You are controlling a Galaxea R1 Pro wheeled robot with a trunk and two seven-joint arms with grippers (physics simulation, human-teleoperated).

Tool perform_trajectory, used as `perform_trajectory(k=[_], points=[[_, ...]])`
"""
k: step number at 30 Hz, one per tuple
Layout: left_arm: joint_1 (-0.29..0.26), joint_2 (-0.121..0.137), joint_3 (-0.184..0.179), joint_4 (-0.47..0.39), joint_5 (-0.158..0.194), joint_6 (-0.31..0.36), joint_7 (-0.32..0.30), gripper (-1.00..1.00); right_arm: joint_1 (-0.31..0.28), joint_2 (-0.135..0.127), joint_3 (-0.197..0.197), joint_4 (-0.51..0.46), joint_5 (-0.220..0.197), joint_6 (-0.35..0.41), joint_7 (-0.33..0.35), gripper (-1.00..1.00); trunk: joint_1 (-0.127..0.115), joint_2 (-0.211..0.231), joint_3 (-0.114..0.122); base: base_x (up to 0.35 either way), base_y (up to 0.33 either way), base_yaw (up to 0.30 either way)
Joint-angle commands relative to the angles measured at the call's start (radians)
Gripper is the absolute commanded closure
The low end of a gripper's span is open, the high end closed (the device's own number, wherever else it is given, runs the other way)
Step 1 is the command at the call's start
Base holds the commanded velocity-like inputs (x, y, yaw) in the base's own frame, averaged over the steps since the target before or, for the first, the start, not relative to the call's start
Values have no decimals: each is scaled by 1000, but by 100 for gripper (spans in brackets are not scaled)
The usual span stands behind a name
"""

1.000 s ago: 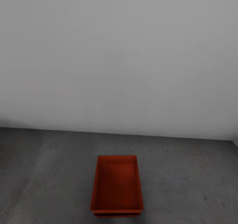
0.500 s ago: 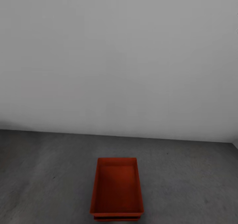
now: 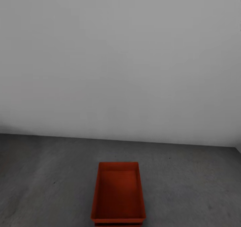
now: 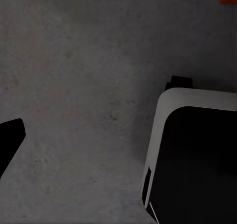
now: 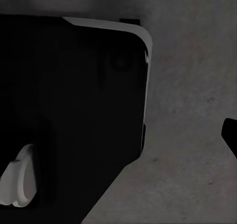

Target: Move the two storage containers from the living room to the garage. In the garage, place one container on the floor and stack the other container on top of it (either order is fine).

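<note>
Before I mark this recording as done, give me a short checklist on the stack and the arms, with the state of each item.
1. Room is the garage: dark grey floor and plain white wall - ok.
2. Two containers stacked: the upper container sits on the lower container, of which just a rim edge peeks out at the near end - ok.
3. Stack squarely aligned: edges look parallel, but the near end runs off the head view - cannot tell.
4. Upper bin empty - ok.
5. Nothing touching the stack in the head view - ok.
6. Fingers open or shut: only one dark tip seen over floor in the left wrist view - cannot tell.
</note>
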Motion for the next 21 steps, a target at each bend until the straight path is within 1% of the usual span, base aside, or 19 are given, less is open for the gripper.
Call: perform_trajectory(k=[1, 4, 6, 8, 12, 21], points=[[-1, 0, -3, 1, 10, -4, 1, -100, -1, 0, 8, 3, -11, -7, 3, -100, 0, -1, 0, 0, 0, 0], [-1, 0, -3, 1, 10, -4, 1, -100, -1, 2, 8, 3, -12, -8, 0, -100, 0, -1, 5, 0, 0, 0], [11, -11, 0, -2, 19, -2, -1, -100, 6, -9, 12, 2, 0, -10, 1, -100, 0, -1, 5, 0, 0, 0], [18, -19, 0, -2, 19, -2, -1, -100, 6, -8, 12, 2, 3, -10, 1, -100, 0, -1, 5, 0, 0, 0], [19, -16, 0, -2, 19, -2, -2, -100, 5, -6, 12, 2, 0, -9, 1, -100, 0, -1, 5, 0, 0, 0], [21, -28, 1, -1, 27, -1, 0, -100, 5, -4, 12, 2, 2, -8, 0, -100, 0, -1, 5, -19, 0, 0]])
